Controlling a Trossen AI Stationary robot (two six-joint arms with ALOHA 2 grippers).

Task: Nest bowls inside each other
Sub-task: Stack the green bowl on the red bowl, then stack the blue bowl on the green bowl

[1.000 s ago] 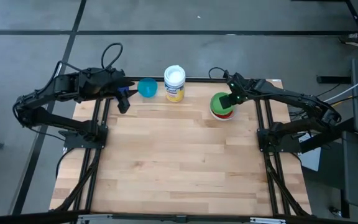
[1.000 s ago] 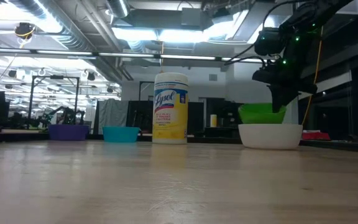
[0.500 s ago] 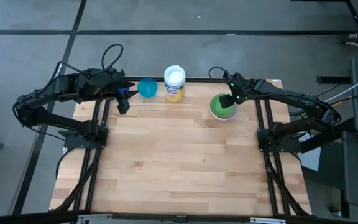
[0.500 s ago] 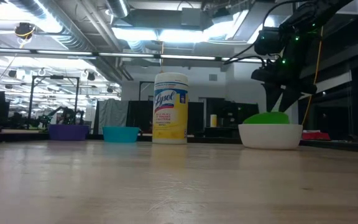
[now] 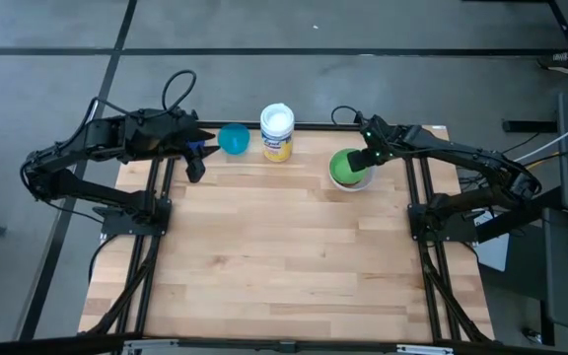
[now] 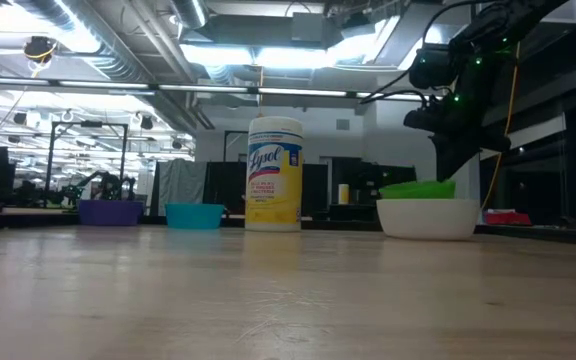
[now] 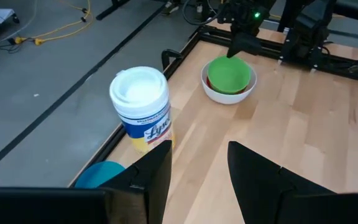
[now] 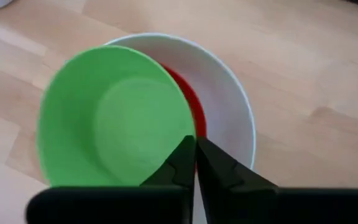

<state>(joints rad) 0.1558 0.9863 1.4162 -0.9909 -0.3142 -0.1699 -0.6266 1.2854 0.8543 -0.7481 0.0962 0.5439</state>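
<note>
Pinching green bowl (image 8: 114, 118) rim, right hand (image 8: 194, 163) above white bowl (image 8: 232, 106)

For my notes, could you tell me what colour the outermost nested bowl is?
White, seen best in the right wrist view.

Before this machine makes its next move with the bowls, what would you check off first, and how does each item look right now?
1. Green plastic bowl inside large white bowl: ok.
2. It sits level: not ok, tilted.
3. Red bowl underneath it: ok.
4. Right gripper jaws: shut at the green rim; gripping it, cannot tell.
5. Teal bowl nested: not ok, alone by the yellow-labelled canister.
6. Left gripper ready: ok, open near the teal bowl.
</note>
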